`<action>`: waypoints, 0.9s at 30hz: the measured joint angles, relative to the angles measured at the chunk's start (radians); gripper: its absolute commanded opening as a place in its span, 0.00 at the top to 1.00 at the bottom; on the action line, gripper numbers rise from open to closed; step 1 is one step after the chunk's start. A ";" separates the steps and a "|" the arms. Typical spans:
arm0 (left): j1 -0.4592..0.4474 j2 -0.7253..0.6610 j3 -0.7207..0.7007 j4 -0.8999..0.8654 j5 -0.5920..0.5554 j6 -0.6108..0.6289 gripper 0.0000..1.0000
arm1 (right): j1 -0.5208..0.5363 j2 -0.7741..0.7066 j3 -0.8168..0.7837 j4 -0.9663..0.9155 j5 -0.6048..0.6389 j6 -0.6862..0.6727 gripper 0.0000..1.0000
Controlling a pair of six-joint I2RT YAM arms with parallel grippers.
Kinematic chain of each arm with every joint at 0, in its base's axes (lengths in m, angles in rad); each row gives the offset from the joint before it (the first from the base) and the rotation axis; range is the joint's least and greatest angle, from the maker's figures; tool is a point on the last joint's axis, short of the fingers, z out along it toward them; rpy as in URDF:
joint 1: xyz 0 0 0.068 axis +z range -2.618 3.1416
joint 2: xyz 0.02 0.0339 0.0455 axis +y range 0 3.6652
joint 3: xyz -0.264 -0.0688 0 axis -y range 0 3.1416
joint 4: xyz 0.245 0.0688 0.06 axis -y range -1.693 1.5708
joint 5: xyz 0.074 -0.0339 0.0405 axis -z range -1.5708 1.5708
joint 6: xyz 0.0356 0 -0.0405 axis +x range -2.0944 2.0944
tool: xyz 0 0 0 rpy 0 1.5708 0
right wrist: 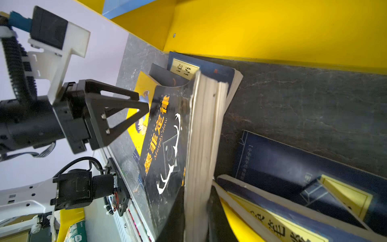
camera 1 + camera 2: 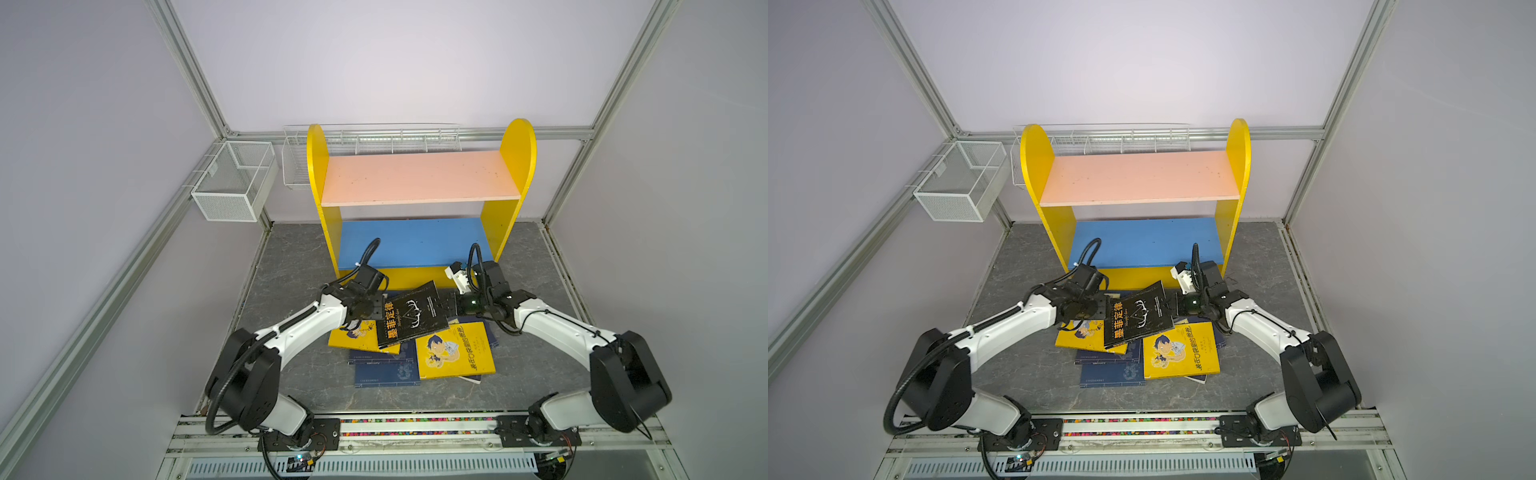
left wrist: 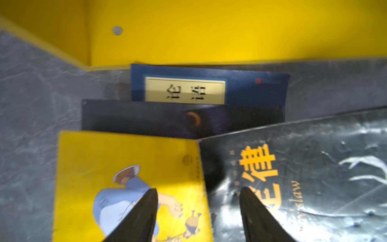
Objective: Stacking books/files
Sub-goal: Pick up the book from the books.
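Note:
A black book [image 2: 413,318] with an orange Chinese title is lifted off the pile, tilted. My right gripper [image 2: 451,305] is shut on its right edge, and the right wrist view shows the dark fingers either side of the page block [image 1: 196,220]. At the book's left edge my left gripper [image 2: 380,309] is open; in the left wrist view the gripper [image 3: 198,189] straddles the border between a yellow book [image 3: 125,167] and the black book [image 3: 303,178]. Below lie two yellow books [image 2: 455,351] [image 2: 357,338] and several navy books [image 2: 386,370], one with a pale label [image 3: 209,88].
Just behind the pile stands a yellow shelf unit [image 2: 517,158] with a pink upper board and a blue lower board. A white mesh basket [image 2: 232,178] hangs on the left wall and a wire rack [image 2: 374,139] runs behind the shelf. Grey tabletop [image 2: 291,374] surrounds the books.

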 measured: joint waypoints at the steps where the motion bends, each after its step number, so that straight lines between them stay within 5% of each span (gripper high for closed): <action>1: 0.030 -0.051 -0.018 0.010 0.014 -0.015 0.16 | -0.003 -0.024 -0.006 0.005 -0.011 0.001 0.93; 6: 0.142 -0.266 -0.098 0.064 0.091 -0.084 0.11 | -0.027 -0.142 -0.016 0.028 -0.055 0.005 0.93; 13: 0.238 -0.404 -0.267 0.193 0.346 -0.159 0.01 | -0.089 -0.198 -0.014 0.074 -0.089 0.061 0.93; 27: 0.238 -0.286 -0.311 0.485 0.774 -0.204 0.05 | -0.098 -0.141 0.045 0.345 -0.145 0.277 0.93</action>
